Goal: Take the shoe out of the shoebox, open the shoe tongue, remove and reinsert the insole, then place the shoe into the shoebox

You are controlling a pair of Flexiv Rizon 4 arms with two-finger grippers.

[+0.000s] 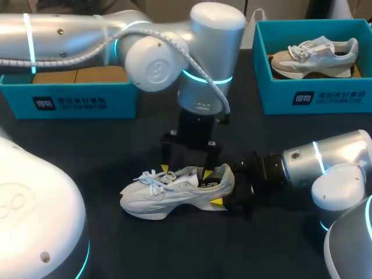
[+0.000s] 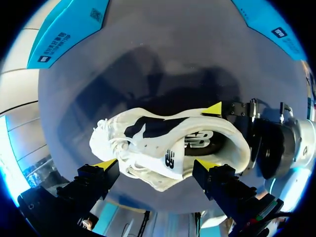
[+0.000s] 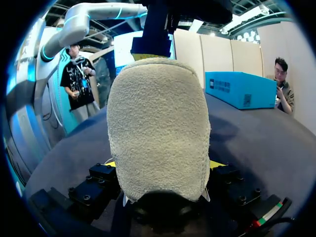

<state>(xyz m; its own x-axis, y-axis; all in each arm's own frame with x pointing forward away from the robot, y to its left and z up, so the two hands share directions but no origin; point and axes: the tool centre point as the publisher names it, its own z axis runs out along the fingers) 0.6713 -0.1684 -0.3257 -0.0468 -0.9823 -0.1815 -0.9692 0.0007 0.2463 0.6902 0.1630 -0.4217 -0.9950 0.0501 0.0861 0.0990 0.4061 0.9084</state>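
A white shoe (image 1: 168,192) lies on its sole in the middle of a black table (image 1: 174,250), outside both boxes. The right gripper (image 3: 163,168) clamps the shoe's heel from two sides. The left gripper (image 1: 186,171) hangs over the shoe's top with its fingers spread wide. At the far right, a teal shoebox (image 1: 317,96) holds a second, beige and white shoe (image 1: 314,55). At the far left stands another teal box (image 1: 70,102), its inside mostly hidden by the left arm.
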